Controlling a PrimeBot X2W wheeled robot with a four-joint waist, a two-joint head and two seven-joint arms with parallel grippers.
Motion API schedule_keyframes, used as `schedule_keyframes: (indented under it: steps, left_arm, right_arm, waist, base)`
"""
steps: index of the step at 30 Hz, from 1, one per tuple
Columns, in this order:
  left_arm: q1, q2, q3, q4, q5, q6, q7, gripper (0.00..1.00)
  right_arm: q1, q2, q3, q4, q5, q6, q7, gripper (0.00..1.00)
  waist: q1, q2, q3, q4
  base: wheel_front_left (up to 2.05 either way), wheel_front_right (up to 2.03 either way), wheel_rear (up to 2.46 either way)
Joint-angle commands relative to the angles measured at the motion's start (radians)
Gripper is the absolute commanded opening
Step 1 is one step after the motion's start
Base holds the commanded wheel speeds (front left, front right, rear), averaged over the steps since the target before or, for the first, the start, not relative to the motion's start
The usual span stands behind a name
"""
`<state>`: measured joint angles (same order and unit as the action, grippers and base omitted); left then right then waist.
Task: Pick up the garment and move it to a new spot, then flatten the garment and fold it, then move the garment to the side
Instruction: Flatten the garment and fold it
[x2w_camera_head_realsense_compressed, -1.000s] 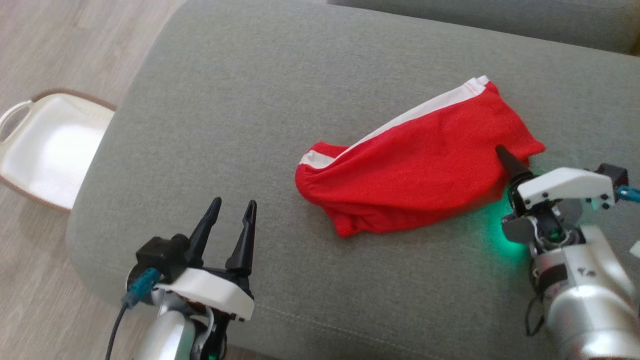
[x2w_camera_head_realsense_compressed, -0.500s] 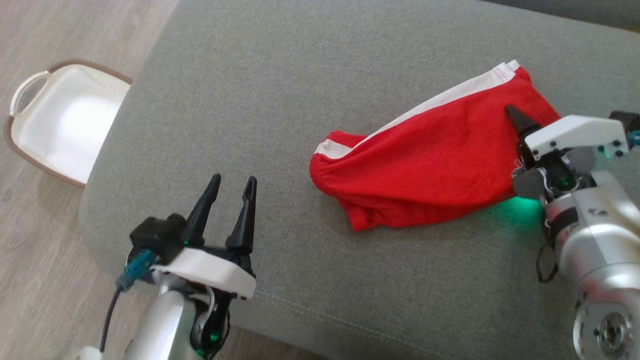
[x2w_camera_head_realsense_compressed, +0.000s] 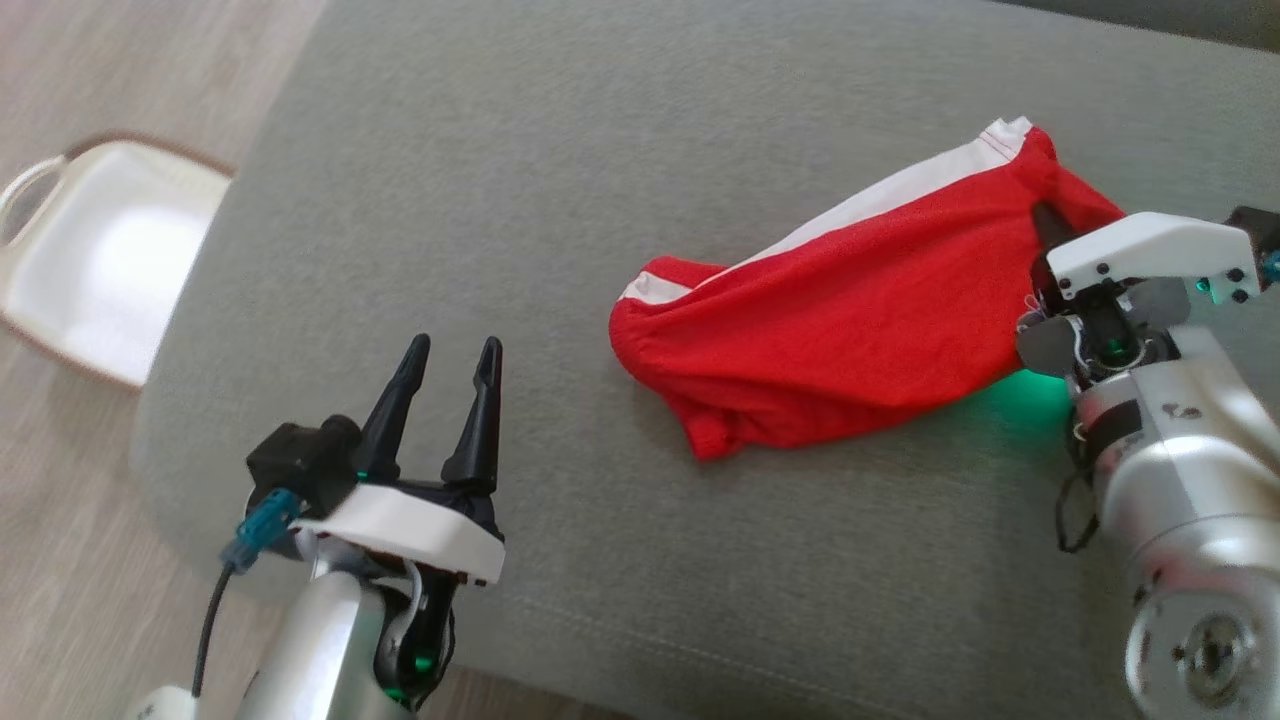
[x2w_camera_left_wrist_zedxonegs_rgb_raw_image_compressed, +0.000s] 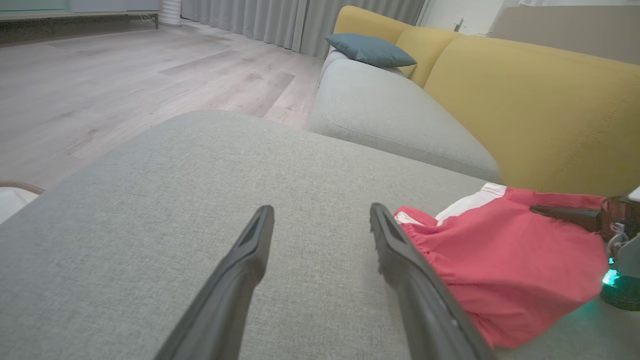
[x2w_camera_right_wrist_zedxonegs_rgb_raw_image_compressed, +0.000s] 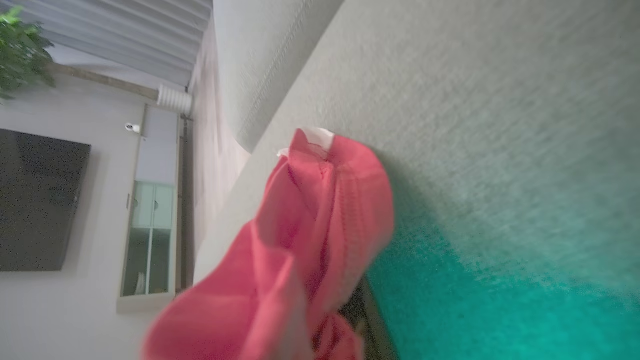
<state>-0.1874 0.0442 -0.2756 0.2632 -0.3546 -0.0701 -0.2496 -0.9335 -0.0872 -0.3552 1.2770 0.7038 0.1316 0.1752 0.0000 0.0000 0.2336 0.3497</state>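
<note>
On grey cushion (x2w_camera_head_realsense_compressed: 560, 160); rumpled red garment (x2w_camera_head_realsense_compressed: 850, 320)

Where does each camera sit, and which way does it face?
Head: on the head, looking down at cushion and garment; left gripper open lower left, right gripper shut on the garment's right end.
Left wrist: on the left arm, looking along its fingers across the cushion toward a yellow sofa.
Right wrist: on the right arm, rolled sideways, close on garment; finger at bottom.
Shared: all show garment and cushion.
</note>
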Motion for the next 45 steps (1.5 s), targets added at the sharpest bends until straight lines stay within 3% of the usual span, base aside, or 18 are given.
schedule_keyframes:
  steps: [1,11,19,28,39,45]
  left_arm:
    - [-0.013,0.006,0.043,-0.024,0.006,-0.001,-0.012,1.0]
    - [0.046,0.006,0.025,-0.004,0.026,-0.011,-0.012,1.0]
    - [0.104,0.006,0.017,-0.002,0.023,-0.003,-0.012,1.0]
    - [0.133,0.006,0.013,-0.004,0.026,-0.003,-0.012,1.0]
    - [0.125,0.006,-0.009,0.006,0.025,-0.005,-0.012,1.0]
    - [0.133,0.006,-0.013,0.013,0.023,-0.004,-0.012,1.0]
  right_arm:
    - [0.009,0.025,0.022,-0.068,0.024,-0.001,-0.027,0.0]
    - [0.286,0.037,0.136,-0.397,0.26,-0.001,-0.114,0.0]
    - [0.495,0.037,0.156,-0.553,0.3,-0.001,-0.22,0.0]
    - [0.615,0.037,0.162,-0.628,0.329,-0.001,-0.268,0.0]
    - [0.594,0.037,0.227,-0.671,0.346,-0.001,-0.297,0.0]
    - [0.589,0.037,0.329,-0.739,0.324,-0.001,-0.298,0.0]
  waist:
    - [0.0,0.0,-0.03,-0.043]
    - [0.0,0.0,-0.113,-0.188]
    - [0.0,0.0,-0.165,-0.256]
    - [0.0,0.0,-0.176,-0.273]
    - [0.0,0.0,-0.178,-0.235]
    - [0.0,0.0,-0.196,-0.216]
  base:
    - [0.0,0.0,0.0]
    - [0.0,0.0,0.0]
    - [0.0,0.0,0.0]
    - [0.0,0.0,0.0]
    - [0.0,0.0,0.0]
    - [0.0,0.0,0.0]
